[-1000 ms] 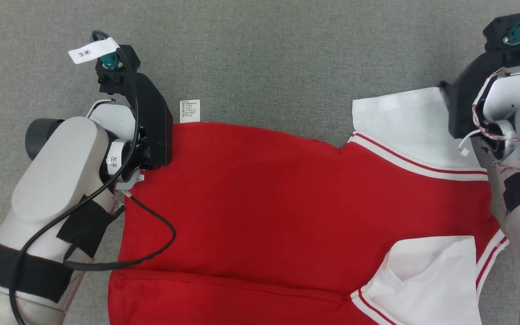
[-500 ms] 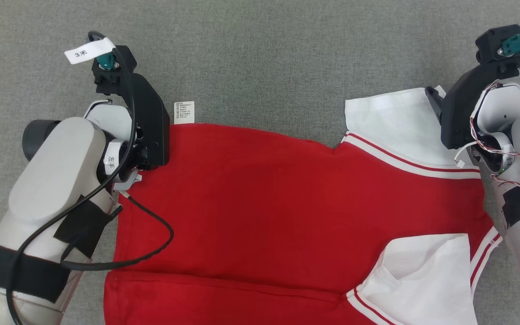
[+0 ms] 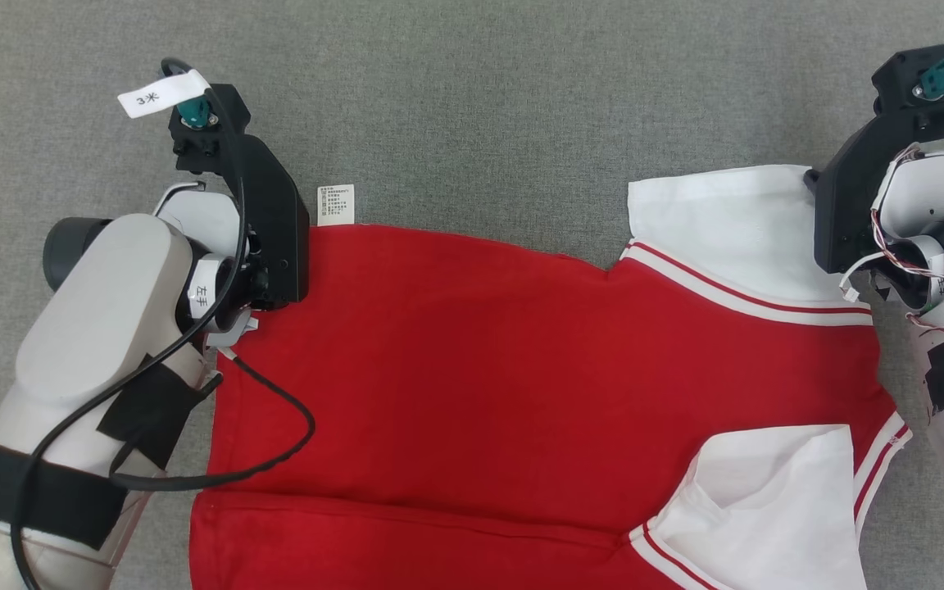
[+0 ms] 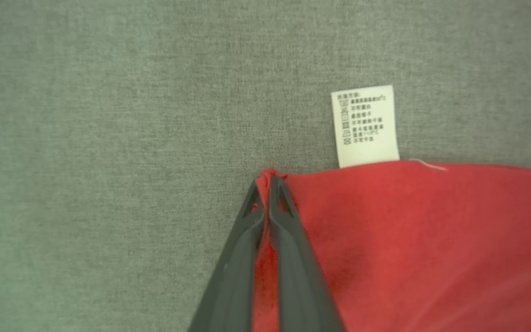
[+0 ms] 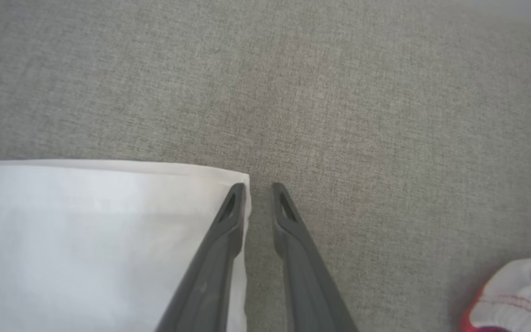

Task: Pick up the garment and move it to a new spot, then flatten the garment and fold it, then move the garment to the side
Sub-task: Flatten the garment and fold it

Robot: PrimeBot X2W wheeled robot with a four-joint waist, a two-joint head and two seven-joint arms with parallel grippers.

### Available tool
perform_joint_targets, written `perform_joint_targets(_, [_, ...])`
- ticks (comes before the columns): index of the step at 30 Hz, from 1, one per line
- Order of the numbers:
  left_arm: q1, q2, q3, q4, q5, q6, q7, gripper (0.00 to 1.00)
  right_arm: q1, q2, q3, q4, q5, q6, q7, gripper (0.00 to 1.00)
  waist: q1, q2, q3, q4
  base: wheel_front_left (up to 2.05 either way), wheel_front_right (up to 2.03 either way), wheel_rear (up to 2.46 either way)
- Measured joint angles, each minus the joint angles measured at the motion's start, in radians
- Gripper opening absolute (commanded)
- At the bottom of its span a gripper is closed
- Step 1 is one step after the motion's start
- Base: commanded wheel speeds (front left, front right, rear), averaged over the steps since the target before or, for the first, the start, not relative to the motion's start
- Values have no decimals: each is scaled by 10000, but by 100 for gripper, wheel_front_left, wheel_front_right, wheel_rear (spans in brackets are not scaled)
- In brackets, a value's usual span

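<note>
Garment (image 3: 521,344), red, spread flat on the grey worktop (image 3: 472,98). Left wrist view: left gripper (image 4: 268,184) jaws pinched on its red corner, beside the care label (image 4: 367,125). Right wrist view: right gripper (image 5: 258,193) jaws narrowly apart at its white sleeve (image 5: 85,230) corner.

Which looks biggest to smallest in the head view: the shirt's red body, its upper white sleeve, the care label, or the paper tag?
1. red body
2. upper white sleeve
3. paper tag and care label: look alike; the tag likely sits nearer the camera, so unranked.
</note>
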Motion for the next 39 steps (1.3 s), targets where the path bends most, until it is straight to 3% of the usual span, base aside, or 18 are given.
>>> perform_joint_targets(3, [-4, -13, -21, 10, 0, 27, -25, 0, 81, 23, -63, -119, -15, 0, 123, 0, 0, 0, 2, 5, 0, 0, 0])
perform_joint_targets(19, [12, -35, -90, 207, -165, 10, -345, 0, 344, 29, -255, -543, 259, 0, -81, 0, 0, 1, -205, 7, 0, 0, 0])
perform_joint_targets(20, [12, -35, -90, 207, -165, 10, -345, 0, 344, 29, -255, -543, 259, 0, -81, 37, 0, 1, -205, 7, 0, 0, 0])
perform_joint_targets(21, [12, -40, -104, 211, -167, 12, -345, 0, 341, 29, -347, -594, 259, 0, -196, 100, 0, 0, -218, 4, 0, 0, 0])
perform_joint_targets(38, [-14, -77, -201, 217, -267, 23, -376, 0, 316, 349, -462, -232, -81, 0, -234, 98, -1, 0, -85, 56, 0, 0, 0])
perform_joint_targets(39, [-22, -90, -217, 213, -268, 54, -380, 0, 266, 357, -449, -174, -105, 0, -240, 60, -1, 0, -80, 66, 0, 0, 0])
